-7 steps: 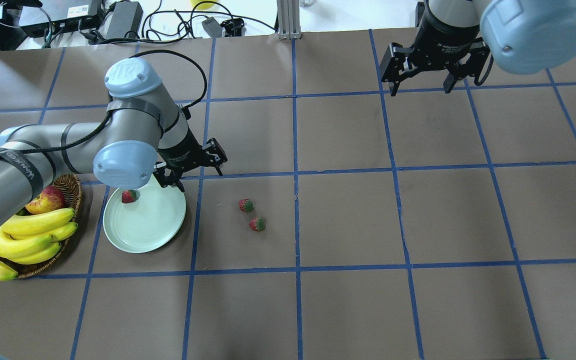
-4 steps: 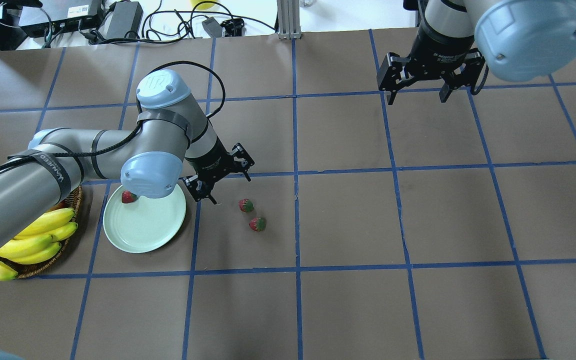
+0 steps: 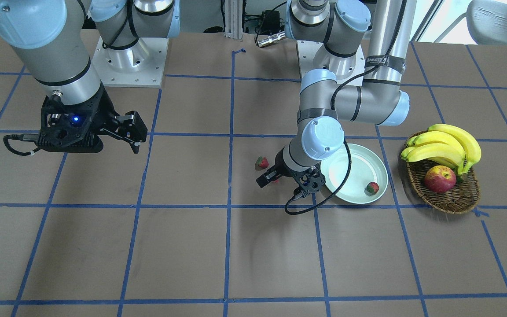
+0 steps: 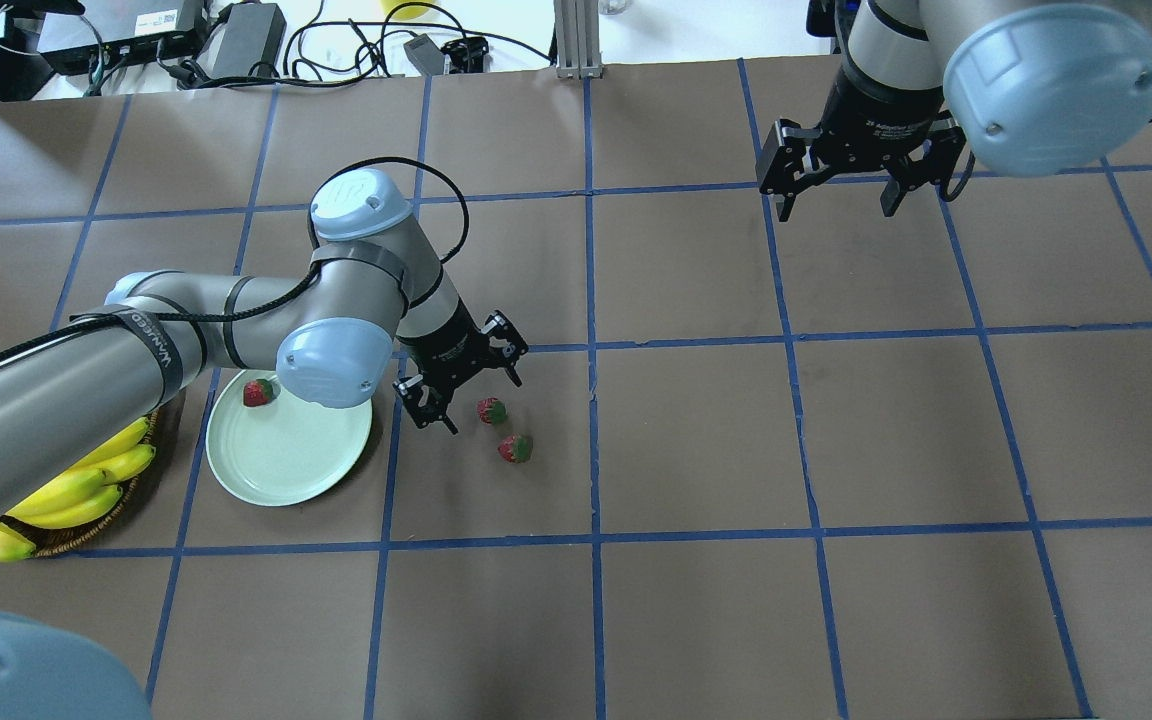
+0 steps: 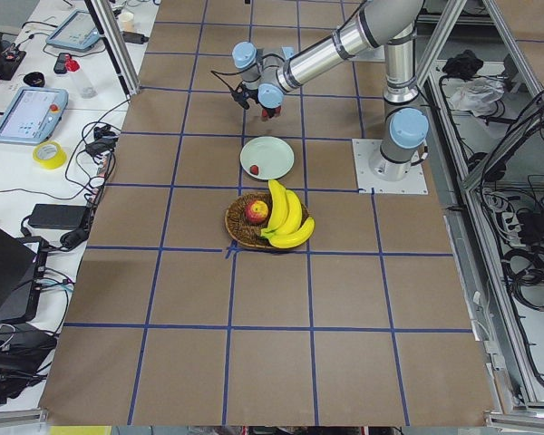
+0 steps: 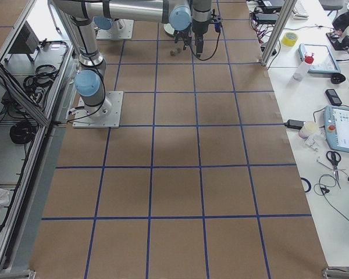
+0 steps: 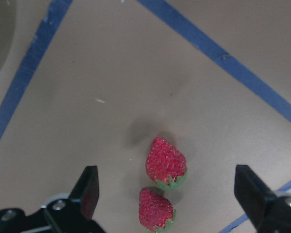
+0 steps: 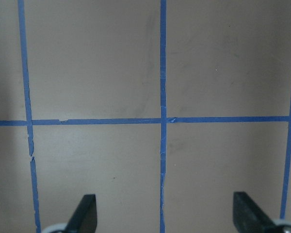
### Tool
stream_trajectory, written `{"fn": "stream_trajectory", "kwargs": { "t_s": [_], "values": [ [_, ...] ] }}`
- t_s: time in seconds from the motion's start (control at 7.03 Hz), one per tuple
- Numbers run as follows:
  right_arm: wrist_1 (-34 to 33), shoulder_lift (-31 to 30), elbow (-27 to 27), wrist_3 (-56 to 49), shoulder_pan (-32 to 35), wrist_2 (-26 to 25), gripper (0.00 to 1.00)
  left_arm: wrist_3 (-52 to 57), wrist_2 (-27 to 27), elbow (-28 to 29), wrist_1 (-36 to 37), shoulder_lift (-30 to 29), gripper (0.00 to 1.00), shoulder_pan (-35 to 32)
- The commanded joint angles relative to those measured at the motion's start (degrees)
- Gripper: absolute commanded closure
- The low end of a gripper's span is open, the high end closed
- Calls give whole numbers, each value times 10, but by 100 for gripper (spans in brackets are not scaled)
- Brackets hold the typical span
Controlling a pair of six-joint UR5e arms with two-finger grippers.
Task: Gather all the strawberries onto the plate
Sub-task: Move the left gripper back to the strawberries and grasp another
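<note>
While one small red strawberry is lying on the round pale-green glossy plate, I am holding the left claw wide open and empty over two more strawberries on the brown papered surface; the right claw is hanging open, empty, well apart.

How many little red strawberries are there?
3. One small red strawberry with a green cap lies on the round pale mint-green plate. A second strawberry and a third strawberry lie close together on the brown table, off the plate. None seems hidden.

One strawberry lies in the mint plate (by its rim); two strawberries lie outside.
</note>
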Motion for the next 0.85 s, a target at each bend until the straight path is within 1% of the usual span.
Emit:
{"fn": "stream_trajectory", "kwargs": {
  "t_s": [0.0,0.14,0.43,0.57,0.71],
  "values": [
    [-1,0,-3,-11,-2,-24,0,-1,-1,-2,-1,-4,81,-5],
    [0,-1,1,-9,0,-28,0,9,-1,-2,-1,-4,100,-5],
    [0,0,2,-4,1,-28,0,19,3,3,3,3,100,-4],
    [0,1,2,-4,1,-29,0,42,17,27,1,17,100,-2],
    [-1,0,1,-1,1,-25,0,65,88,76,-14,22,100,-1]
  ]
}}
